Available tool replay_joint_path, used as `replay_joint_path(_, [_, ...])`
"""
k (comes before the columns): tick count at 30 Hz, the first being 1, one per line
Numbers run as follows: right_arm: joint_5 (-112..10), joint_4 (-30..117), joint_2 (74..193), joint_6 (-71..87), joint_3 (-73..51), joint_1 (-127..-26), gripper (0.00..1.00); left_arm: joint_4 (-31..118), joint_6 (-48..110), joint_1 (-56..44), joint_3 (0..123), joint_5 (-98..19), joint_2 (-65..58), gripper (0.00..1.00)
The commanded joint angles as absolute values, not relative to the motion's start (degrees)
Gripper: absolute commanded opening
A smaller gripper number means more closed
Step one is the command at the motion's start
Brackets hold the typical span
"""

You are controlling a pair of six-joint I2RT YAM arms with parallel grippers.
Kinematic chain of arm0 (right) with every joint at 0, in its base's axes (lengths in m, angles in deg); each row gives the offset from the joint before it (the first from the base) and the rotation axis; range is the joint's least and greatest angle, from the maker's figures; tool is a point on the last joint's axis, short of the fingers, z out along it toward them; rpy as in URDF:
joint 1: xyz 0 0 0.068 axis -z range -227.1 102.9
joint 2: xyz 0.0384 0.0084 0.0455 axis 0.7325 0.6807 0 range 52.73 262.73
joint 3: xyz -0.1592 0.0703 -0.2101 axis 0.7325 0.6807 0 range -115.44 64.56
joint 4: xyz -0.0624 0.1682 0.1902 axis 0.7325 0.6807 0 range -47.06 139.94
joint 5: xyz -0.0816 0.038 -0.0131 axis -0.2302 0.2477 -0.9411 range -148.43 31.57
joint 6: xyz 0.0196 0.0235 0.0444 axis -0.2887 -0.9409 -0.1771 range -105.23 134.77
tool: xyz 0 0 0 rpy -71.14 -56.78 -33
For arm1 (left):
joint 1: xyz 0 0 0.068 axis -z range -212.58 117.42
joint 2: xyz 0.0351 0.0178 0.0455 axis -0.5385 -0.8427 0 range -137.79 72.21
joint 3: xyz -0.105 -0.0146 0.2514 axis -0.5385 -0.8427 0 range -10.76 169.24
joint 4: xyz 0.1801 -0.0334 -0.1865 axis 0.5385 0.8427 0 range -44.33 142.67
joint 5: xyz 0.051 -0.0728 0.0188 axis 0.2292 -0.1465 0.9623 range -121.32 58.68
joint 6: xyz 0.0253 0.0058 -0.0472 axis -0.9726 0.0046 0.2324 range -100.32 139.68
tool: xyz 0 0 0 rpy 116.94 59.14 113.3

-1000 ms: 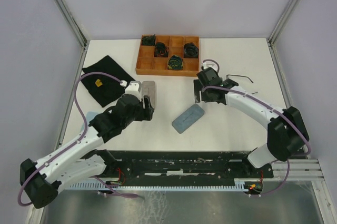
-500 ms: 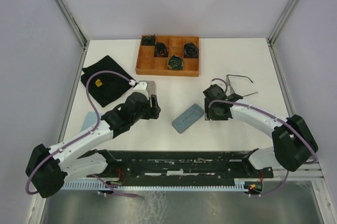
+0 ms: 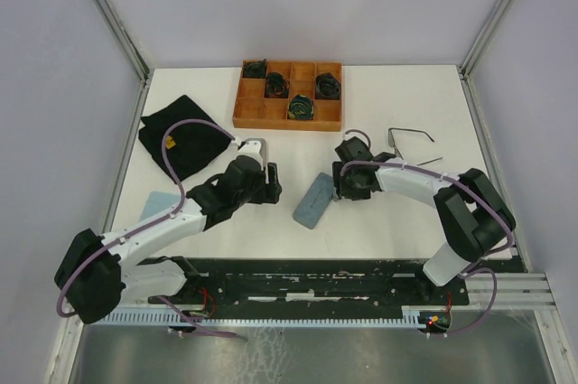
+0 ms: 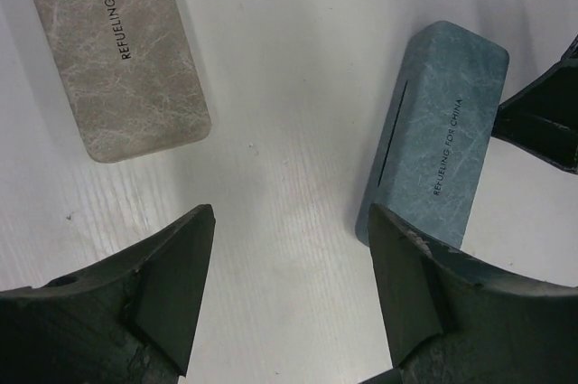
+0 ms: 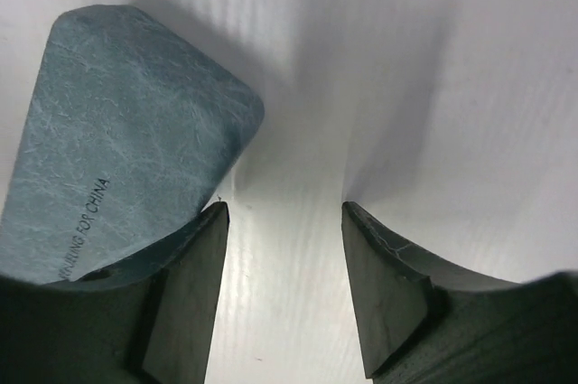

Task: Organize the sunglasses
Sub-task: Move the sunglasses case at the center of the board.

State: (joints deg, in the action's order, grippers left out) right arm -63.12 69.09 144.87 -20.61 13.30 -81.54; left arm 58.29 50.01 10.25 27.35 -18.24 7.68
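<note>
Sunglasses lie on the table to the right of your right gripper, well apart, long axis left-right; right arm nearer. Right gripper and left gripper both gape, empty; case beside the right's finger

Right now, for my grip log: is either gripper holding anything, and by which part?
Nothing is held. The left gripper is open above the table; the right gripper is open beside the blue case.
</note>
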Motion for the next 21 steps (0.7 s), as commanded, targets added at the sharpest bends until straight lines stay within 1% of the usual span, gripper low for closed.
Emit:
replay_joint_path(1, [-57.43, 60.83, 146.91, -18.02, 9.3, -81.5, 0.63, 52.1, 47.29, 10.27, 31.26, -20.69, 3.28, 0.77])
replay_joint_path(4, [-54.81, 61.1, 148.24, -16.76, 7.42, -81.47, 0.66, 50.75, 47.19, 10.6, 32.94, -21.69, -0.88, 0.8])
replay_joint_path(7, [-62.38, 64.08, 145.91, -19.01, 8.13, -81.29, 0.7, 50.52, 47.1, 11.11, 35.46, -21.56, -4.23, 0.85])
replay_joint_path(10, [-69.91, 67.15, 142.12, -21.25, 10.64, -80.95, 0.77, 50.26, 47.1, 12.94, 37.57, -20.65, -7.4, 0.94])
replay_joint_path(12, [-72.34, 67.91, 139.02, -22.56, 13.1, -80.62, 0.78, 50.35, 47.21, 14.54, 39.06, -19.07, -10.06, 0.97])
replay_joint_path(15, [-72.68, 67.73, 134.63, -23.87, 16.73, -80.46, 0.8, 50.73, 48.06, 16.18, 40.92, -17.71, -13.83, 1.0])
replay_joint_path(21, [-71.36, 66.93, 129.03, -25.3, 21.88, -80.33, 0.81, 51.96, 48.3, 19.58, 44.13, -15.85, -20.08, 1.0])
